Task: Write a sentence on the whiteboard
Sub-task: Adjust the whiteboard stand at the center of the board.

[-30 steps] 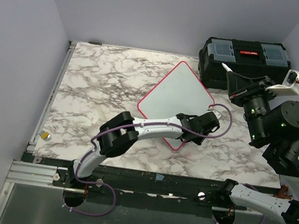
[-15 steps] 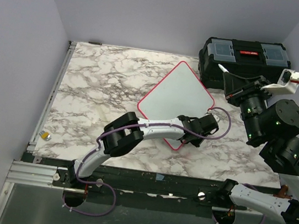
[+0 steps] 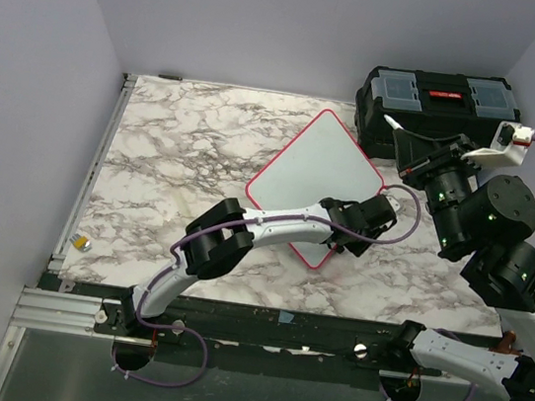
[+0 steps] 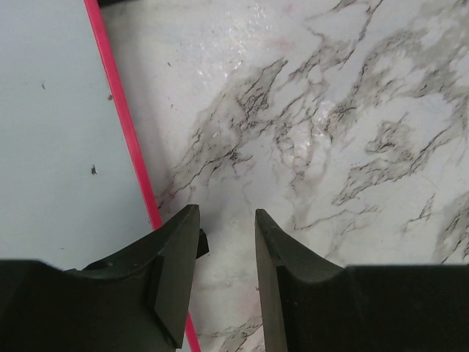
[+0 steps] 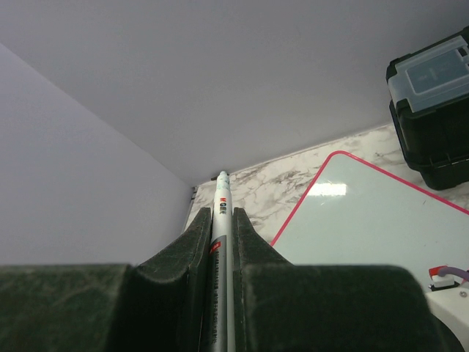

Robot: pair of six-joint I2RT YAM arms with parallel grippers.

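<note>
The whiteboard lies on the marble table turned like a diamond, white with a thin red-pink rim. Its face is blank where it shows; the sentence is out of view. My left gripper is low at the board's right edge, open, with only marble between its fingers; the red rim runs under the left finger. My right gripper hangs above the board's right corner, shut on a white marker whose tip points left and away.
A black toolbox with a red latch stands at the back right, just beyond the board's corner. A small yellow-and-grey object lies by the table's left rail. Lilac walls close in the left, back and right.
My left gripper's jaws have widened and it has shifted slightly right and away along the board's edge. The right arm has drifted a little left and away with the marker.
</note>
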